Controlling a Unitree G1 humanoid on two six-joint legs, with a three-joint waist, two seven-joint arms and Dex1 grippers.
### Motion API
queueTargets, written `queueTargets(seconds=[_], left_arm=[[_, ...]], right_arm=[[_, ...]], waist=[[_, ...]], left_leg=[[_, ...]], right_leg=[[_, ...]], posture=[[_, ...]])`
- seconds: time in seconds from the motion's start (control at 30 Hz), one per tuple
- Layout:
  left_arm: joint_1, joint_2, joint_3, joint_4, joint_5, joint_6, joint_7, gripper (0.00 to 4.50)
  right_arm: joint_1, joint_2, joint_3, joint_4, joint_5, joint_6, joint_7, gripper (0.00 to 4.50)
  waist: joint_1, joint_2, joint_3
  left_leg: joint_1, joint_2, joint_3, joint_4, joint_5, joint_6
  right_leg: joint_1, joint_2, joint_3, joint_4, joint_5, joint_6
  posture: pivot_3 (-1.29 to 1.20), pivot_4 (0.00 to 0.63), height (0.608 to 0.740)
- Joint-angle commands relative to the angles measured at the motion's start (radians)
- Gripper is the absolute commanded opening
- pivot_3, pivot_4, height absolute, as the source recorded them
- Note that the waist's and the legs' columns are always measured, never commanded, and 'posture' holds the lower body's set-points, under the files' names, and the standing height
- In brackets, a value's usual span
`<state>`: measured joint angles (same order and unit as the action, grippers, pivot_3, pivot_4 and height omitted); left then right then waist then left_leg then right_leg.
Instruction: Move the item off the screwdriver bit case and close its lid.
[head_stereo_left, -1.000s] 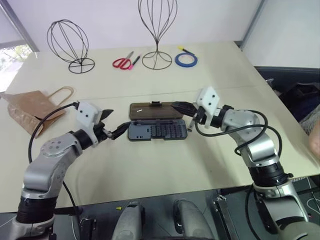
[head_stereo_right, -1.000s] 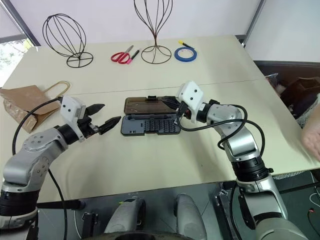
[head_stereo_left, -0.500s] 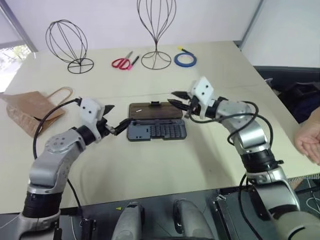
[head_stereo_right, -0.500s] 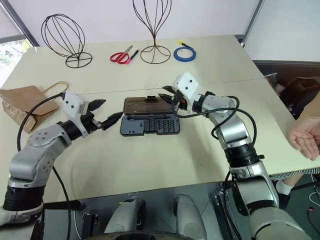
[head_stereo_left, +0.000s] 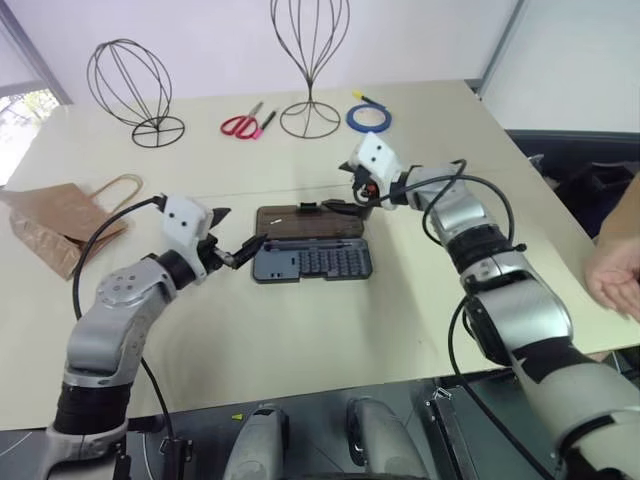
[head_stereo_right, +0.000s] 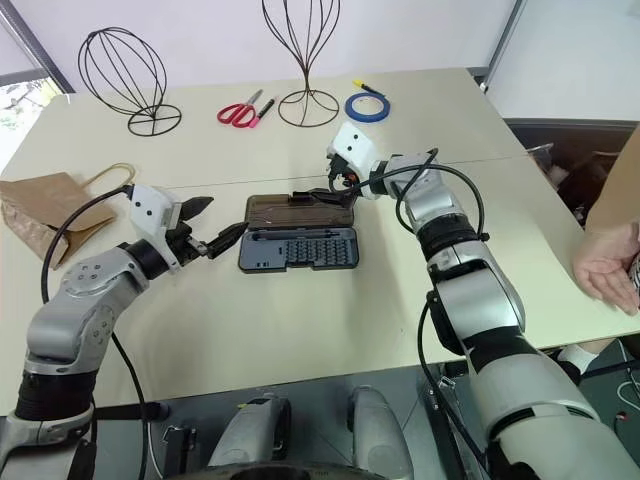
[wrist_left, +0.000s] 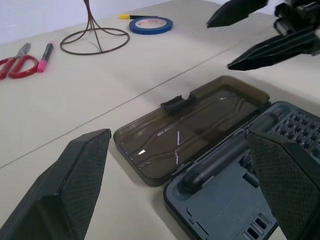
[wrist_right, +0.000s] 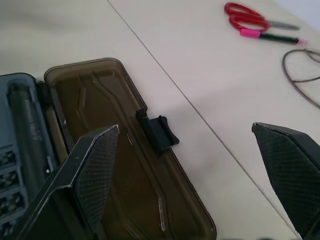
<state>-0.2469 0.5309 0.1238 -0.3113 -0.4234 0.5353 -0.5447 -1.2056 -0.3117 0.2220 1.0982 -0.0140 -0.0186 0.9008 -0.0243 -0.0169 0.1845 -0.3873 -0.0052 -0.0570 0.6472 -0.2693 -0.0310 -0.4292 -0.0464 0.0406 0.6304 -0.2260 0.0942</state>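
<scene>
The crumpled brown paper bag (head_stereo_left: 58, 222) lies on the beige table (head_stereo_left: 300, 320), well apart from the flat dark grey plastic bit case (head_stereo_left: 312, 262). Its smoky-brown translucent lid (head_stereo_left: 308, 221) lies flat open. The right tool (head_stereo_left: 352, 203), fingers apart, hovers at the latch edge, probably to flip it; the left tool (head_stereo_left: 243, 250), also apart, waits beside the case.
</scene>
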Motion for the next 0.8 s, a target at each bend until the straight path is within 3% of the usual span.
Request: queueTargets(seconds=[0.03, 0.27, 0.8], left_arm=[[-0.002, -0.001, 0.001, -0.043, 0.001, -0.01, 0.003, 4.5], [0.037, -0.011, 0.008, -0.093, 0.003, -0.003, 0.034, 4.5], [0.071, -0.02, 0.009, -0.139, 0.011, -0.003, 0.079, 4.5]], right_arm=[[-0.069, 0.024, -0.022, 0.117, -0.031, -0.026, -0.012, 4.44], [-0.069, 0.045, -0.025, 0.219, -0.1, -0.039, -0.088, 4.44], [-0.07, 0.056, -0.127, 0.25, -0.118, 0.07, -0.237, 4.44]], waist=[[0.0, 0.0, 0.0], [-0.001, 0.001, 0.001], [-0.021, 0.002, 0.001]], left_leg=[[0.0, 0.0, 0.0, 0.0, 0.0, 0.0], [0.0, 0.0, 0.0, 0.0, 0.0, 0.0], [0.0, 0.0, 0.0, -0.001, 0.0, 0.0]], right_leg=[[0.0, 0.0, 0.0, 0.0, 0.0, 0.0], [0.0, 0.0, 0.0, 0.0, 0.0, 0.0], [-0.001, 0.0, 0.0, 0.001, 0.0, 0.0]], posture=[[0.0, 0.15, 0.74], [0.0, 0.15, 0.74], [0.0, 0.15, 0.74]])
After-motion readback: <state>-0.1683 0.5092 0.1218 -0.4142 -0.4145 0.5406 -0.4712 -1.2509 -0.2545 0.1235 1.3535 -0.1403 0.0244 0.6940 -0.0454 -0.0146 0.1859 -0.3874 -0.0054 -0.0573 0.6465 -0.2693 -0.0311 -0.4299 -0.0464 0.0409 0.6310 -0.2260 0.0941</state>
